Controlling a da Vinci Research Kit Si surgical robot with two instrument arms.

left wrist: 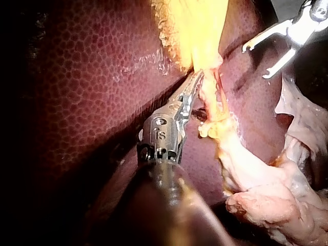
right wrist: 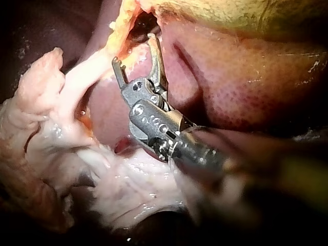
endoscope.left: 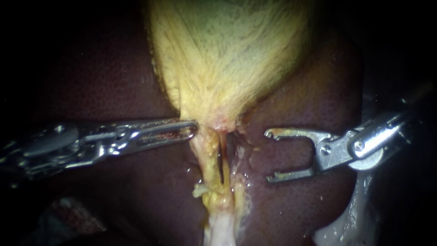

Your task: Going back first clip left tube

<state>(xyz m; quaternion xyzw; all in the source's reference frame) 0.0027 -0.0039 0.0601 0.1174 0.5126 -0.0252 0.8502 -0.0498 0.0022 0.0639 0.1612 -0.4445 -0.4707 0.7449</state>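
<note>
Below the neck of the yellow, fibrous-skinned gallbladder [endoscope.left: 227, 54], the left tube [endoscope.left: 208, 159] runs down over the dark red-brown liver [endoscope.left: 114, 73] as a thin yellowish strand. A narrow dark slit [endoscope.left: 221, 159] parts it from the paler right tube [endoscope.left: 237, 159]. No clip shows on either tube. The slender steel left instrument [endoscope.left: 193, 127] has its jaws pressed together with nothing seen between them, its tip against the tissue just beside the top of the left tube. The right instrument [endoscope.left: 268, 156], hooked at the jaw tips, has its jaws spread wide and empty, apart from both tubes on the right tube's side.

The left tube looks soft, wet, slippery and light, and I judge it likely to tear or kink under a sideways pull. Crumbly yellow fat [endoscope.left: 205, 189] clings to its lower part. The best hold is probably square across the barer stretch beside the slit, one jaw passing through that window, clear of the fat.

The endoscope and left wrist views show both tubes side by side and the gap between them and the spread jaws. The left wrist view shows the left tube lying along the closed jaws and running into a lumpy pale pink tissue mass [left wrist: 266, 205]. The right wrist view shows the spread jaws from behind, with that wet tissue beside the shaft.
</note>
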